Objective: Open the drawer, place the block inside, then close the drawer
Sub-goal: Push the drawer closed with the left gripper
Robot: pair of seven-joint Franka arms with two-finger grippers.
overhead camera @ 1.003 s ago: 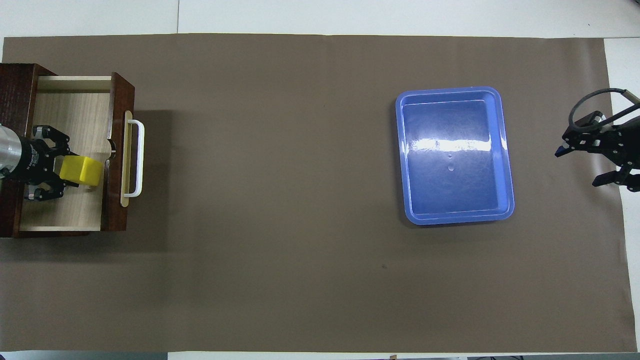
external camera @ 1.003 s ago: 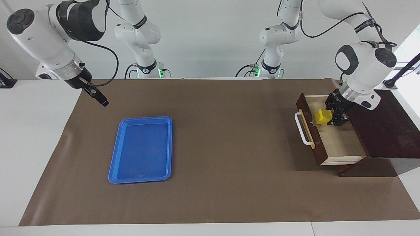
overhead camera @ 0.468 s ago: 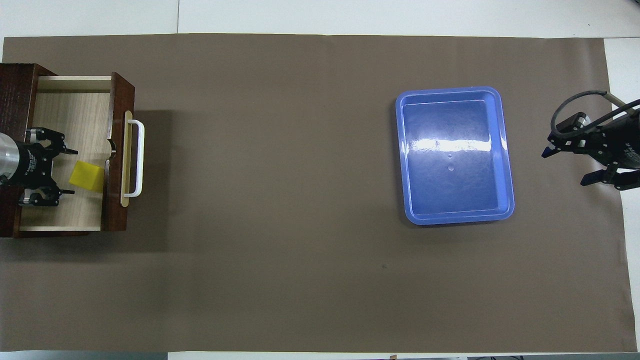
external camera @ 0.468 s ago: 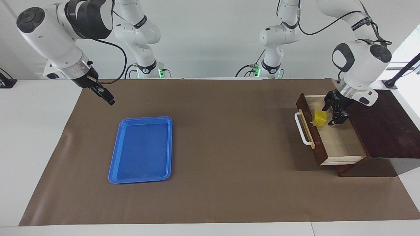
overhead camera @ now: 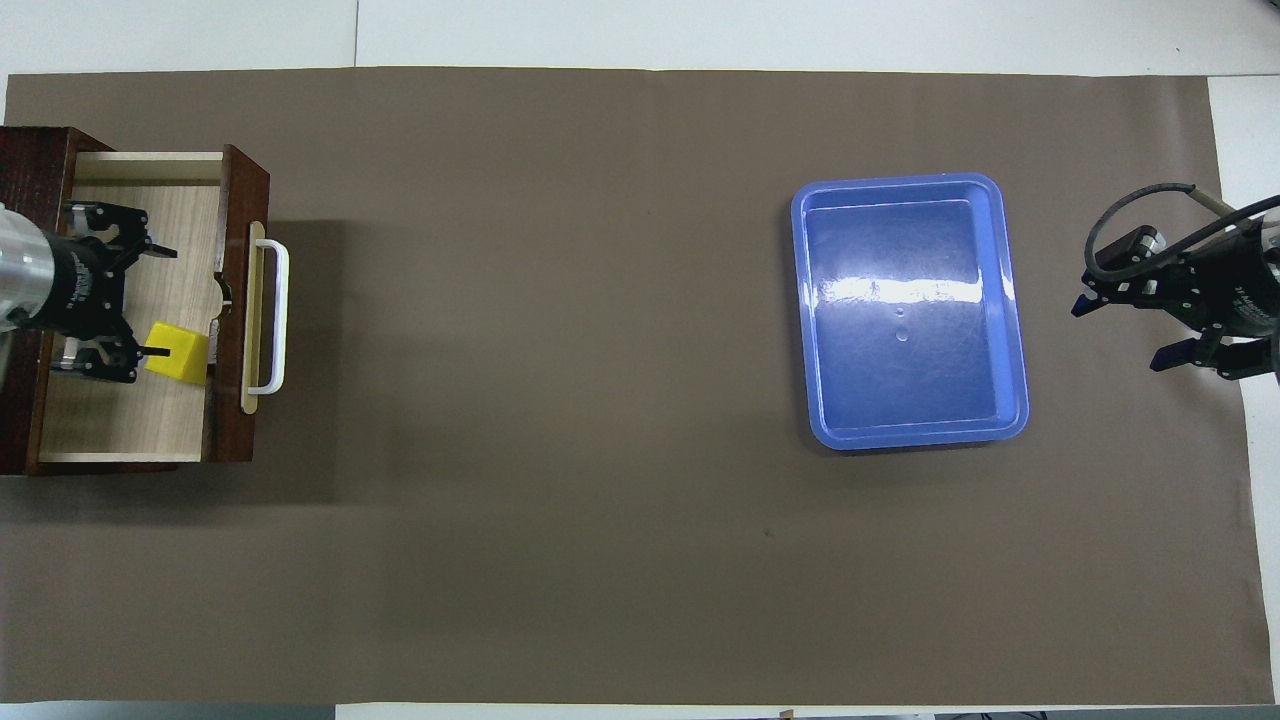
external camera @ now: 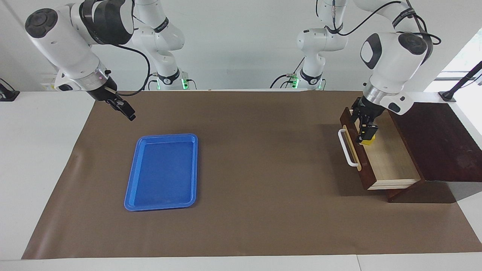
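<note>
A glossy blue plastic tray (overhead camera: pixel 1010 300) catches the light on a matt brown paper-like sheet (overhead camera: pixel 600 400); the drawer (overhead camera: pixel 140 420) shows pale wood grain inside a dark, smooth front.

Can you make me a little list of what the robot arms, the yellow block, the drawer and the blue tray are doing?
drawer: pulled open, at the left arm's end of the table
block: yellow, lying inside the drawer by its front wall, not held
left gripper: over the open drawer, fingers open
right gripper: up over the brown mat near the right arm's end, waiting, holding nothing
tray: blue, holds nothing, on the mat toward the right arm's end
left to do: close the drawer
</note>
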